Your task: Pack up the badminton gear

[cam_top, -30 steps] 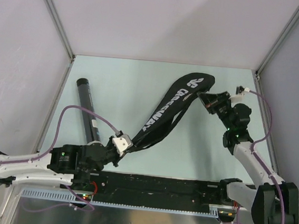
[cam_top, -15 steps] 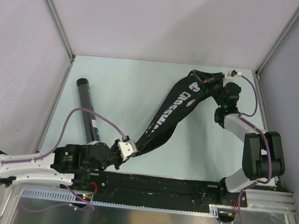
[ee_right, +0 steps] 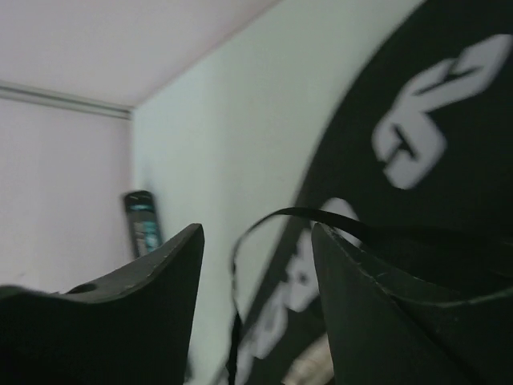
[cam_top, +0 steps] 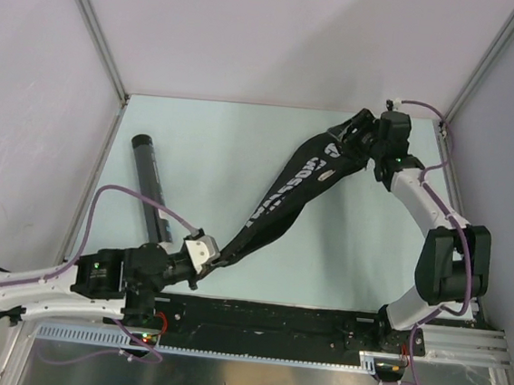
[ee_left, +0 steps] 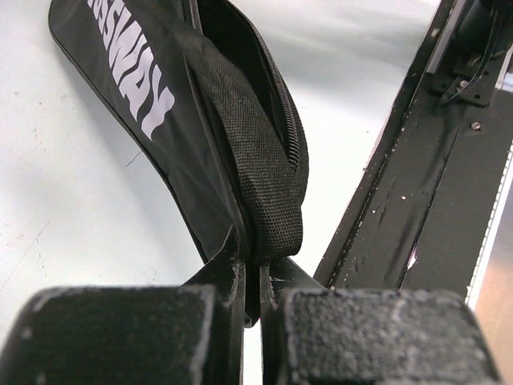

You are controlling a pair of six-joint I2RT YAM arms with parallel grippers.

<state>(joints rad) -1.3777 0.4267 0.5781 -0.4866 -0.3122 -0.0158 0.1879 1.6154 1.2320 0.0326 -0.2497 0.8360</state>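
The CROSSWAY bag, contents hidden, runs from the left gripper, clamped on its strap, to the right gripper, whose fingers are apart. A black tube lies just beside the left gripper on the pale table.

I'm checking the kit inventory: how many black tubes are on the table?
1. The black tube lies at the left of the table, left of the bag; another could be hidden inside the bag.

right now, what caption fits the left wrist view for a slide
Left hand shut on the black webbing strap of the CROSSWAY bag, pale table below, black rail alongside.
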